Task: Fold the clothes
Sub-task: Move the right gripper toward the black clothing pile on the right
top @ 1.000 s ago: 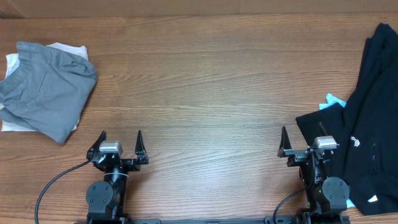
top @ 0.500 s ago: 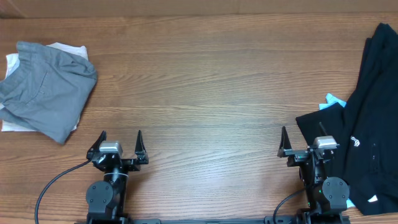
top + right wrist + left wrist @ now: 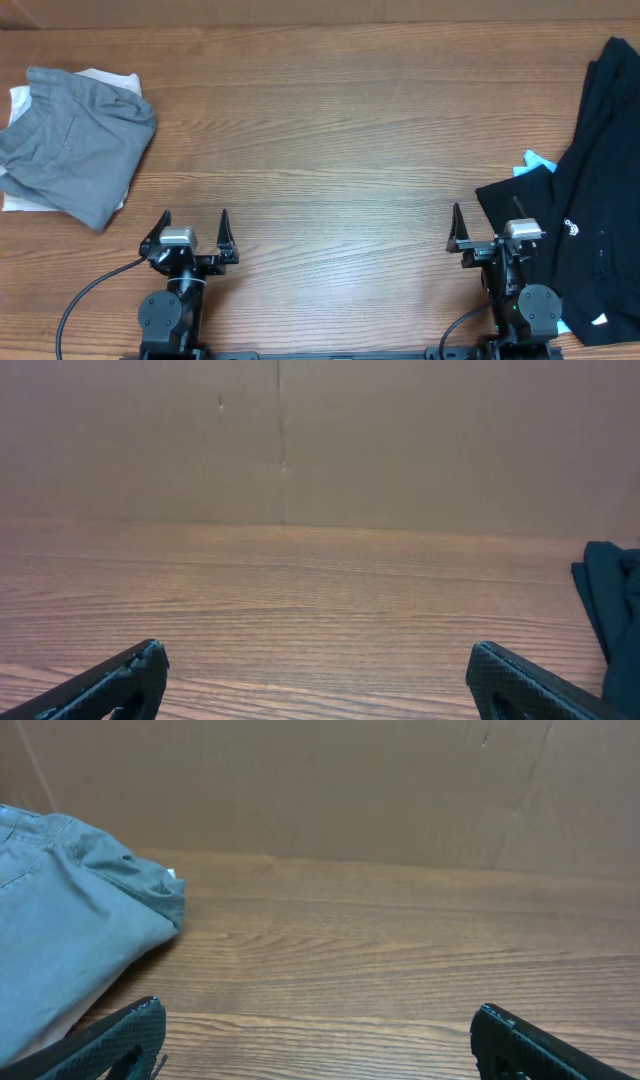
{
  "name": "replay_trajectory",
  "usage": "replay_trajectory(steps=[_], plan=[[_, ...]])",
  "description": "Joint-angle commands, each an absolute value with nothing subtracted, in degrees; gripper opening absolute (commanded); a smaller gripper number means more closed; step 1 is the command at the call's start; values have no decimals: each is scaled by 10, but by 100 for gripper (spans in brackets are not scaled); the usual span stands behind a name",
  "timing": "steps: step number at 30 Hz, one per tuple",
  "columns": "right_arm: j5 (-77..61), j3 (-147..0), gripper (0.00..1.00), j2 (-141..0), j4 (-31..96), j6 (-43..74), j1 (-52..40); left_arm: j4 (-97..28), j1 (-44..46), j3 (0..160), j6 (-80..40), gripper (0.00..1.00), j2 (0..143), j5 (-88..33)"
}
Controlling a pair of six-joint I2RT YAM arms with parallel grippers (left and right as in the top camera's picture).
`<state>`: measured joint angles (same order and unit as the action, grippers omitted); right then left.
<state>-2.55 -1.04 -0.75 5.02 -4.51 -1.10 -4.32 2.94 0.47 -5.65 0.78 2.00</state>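
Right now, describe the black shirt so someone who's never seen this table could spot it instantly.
Take the wooden table and go to its right edge, beside the right gripper. The black T-shirt lies rumpled there, over a light blue cloth. It is the only black garment and carries small white print; the grey one lies far left.

Grey garment (image 3: 75, 145): 1, upper left of the frame.
White garment (image 3: 100, 76): 1, edges showing under the grey one.
Black garment (image 3: 600, 190): 1 heap, right edge; separate pieces cannot be told.
Light blue garment (image 3: 535, 160): 1, corner showing, right.
Grippers: 2, left gripper (image 3: 194, 220) and right gripper (image 3: 487, 215), bottom.
Fingers per gripper: 2.
Table (image 3: 320, 130): 1.
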Motion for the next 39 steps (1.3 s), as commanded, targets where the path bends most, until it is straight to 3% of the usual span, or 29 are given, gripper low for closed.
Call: replay_trajectory(steps=[1,25,30,39], plan=[[-23,-5,100,-3,46,-45,-8,-41,25,3,-60,100,3,27],[-33,-5,100,-3,44,-42,-8,-41,25,3,-60,100,3,29],[-13,-5,100,-3,39,13,-8,-44,25,5,-62,100,3,17],[43,-66,100,-41,97,35,-8,-159,25,81,-64,100,17,7]])
